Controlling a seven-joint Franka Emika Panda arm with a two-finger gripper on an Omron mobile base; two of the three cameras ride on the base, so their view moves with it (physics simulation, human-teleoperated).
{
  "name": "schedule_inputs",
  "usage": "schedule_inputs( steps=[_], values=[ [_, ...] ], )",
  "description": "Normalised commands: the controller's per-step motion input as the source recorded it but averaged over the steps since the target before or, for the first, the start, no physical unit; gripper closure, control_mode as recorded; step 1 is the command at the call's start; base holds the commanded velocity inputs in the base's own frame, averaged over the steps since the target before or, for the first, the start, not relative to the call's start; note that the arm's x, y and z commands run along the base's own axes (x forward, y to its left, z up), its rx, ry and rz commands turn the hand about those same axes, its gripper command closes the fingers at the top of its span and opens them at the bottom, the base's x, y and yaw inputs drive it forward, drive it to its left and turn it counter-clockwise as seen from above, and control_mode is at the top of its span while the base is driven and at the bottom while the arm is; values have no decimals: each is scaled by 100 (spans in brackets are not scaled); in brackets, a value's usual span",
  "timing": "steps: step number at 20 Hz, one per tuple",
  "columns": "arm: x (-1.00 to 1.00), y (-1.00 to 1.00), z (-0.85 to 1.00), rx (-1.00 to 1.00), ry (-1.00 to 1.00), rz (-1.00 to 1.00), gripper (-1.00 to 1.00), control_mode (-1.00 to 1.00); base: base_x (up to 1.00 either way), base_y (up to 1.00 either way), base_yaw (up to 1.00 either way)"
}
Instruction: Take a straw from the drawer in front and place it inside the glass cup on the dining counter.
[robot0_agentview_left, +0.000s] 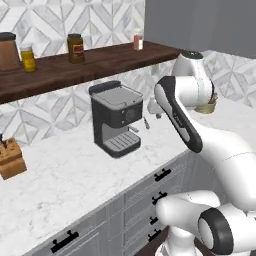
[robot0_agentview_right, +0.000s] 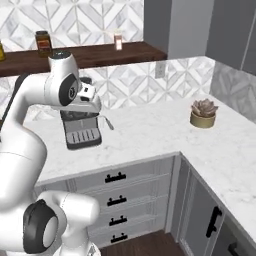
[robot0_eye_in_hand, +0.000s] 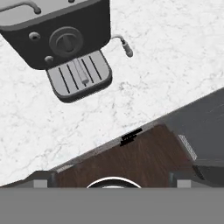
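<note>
The task is at its start: the drawer (robot0_agentview_right: 115, 177), top of the stack under the marble counter (robot0_agentview_right: 150, 135), sits closed, so any straw would be inside it. The gripper (robot0_eye_in_hand: 113, 179) hovers above the counter edge; its finger tips are barely visible, so their spread cannot be told. Next it must descend to the black handle (robot0_eye_in_hand: 131, 137). The right base view adds a potted succulent (robot0_agentview_right: 203, 113); the hand view looks down on the espresso machine (robot0_eye_in_hand: 65, 37).
</note>
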Motion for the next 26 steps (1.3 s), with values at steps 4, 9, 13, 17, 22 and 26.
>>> schedule_inputs(
  steps=[4, 9, 13, 17, 22, 26],
  values=[
    [0, 0, 0, 0, 0, 0, -100, 100, 0, 63, -71],
    [0, 0, 0, 0, 0, 0, -100, 100, -11, 82, -58],
    [0, 0, 0, 0, 0, 0, -100, 100, -29, 72, -23],
    [0, 0, 0, 0, 0, 0, -100, 100, -42, 55, -8],
    [0, 0, 0, 0, 0, 0, -100, 100, -21, 51, -2],
    [0, 0, 0, 0, 0, 0, -100, 100, -3, 54, -15]
  ],
)
